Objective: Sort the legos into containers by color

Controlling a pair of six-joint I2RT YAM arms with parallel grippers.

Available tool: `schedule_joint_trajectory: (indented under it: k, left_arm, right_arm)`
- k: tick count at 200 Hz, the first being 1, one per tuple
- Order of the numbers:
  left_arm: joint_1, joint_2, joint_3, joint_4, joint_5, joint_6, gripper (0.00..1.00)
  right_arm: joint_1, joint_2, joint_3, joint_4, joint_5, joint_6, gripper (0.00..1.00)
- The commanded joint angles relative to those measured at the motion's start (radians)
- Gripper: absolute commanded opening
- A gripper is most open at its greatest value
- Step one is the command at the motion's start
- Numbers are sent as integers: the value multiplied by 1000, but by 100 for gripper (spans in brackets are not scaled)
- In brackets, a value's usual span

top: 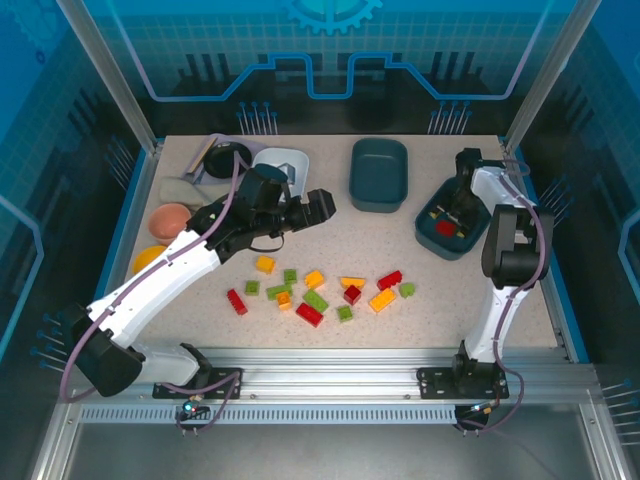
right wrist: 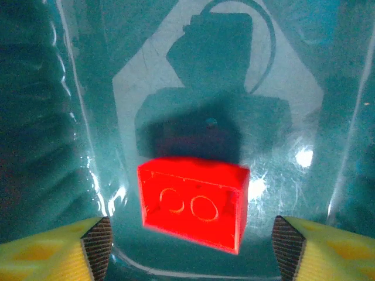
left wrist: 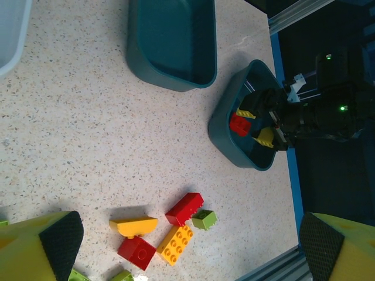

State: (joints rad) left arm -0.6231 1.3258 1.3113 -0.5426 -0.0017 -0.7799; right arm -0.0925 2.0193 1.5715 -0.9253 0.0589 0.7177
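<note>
Across the middle of the top view, the table carries three tubs along its upper part: the white tub at left, the middle teal tub at centre, and the right teal tub, apparently serving for red. Over that one hangs the right gripper, jaws spread, its load released. Left of centre, the left gripper gapes empty. Loose legos lie below, unsorted. At the centre of the right wrist view, the red brick sits between the fingers, touching neither.

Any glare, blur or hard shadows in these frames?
Right wrist: specular glare on the teal tub floor, dark shadow behind the red brick, brick colour oversaturated. Left wrist: table sharp, fingers soft-focus at the lower corners. Top external: even light, soft shadow under the left arm.
</note>
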Motion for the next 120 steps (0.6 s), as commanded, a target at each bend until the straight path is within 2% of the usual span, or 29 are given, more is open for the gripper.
schedule_joint_trajectory:
  k: [1, 23, 38, 66, 92, 120]
  left_arm:
    - [19, -43, -9, -12, 22, 5, 99]
    - [37, -53, -7, -16, 23, 8, 99]
    - [49, -51, -11, -19, 30, 11, 99]
    - [64, -50, -17, -25, 36, 18, 99]
    - [75, -58, -23, -32, 37, 25, 99]
    - [83, -72, -37, -42, 36, 27, 99]
  right_arm:
    - [-13, -24, 64, -71, -7, -15, 81]
    - [8, -84, 76, -57, 20, -12, 83]
    - [20, -81, 110, -43, 27, -13, 80]
    - [36, 27, 247, -69, -4, -27, 67]
    - [54, 109, 341, -87, -9, -34, 62]
    - [59, 194, 416, -120, -18, -27, 50]
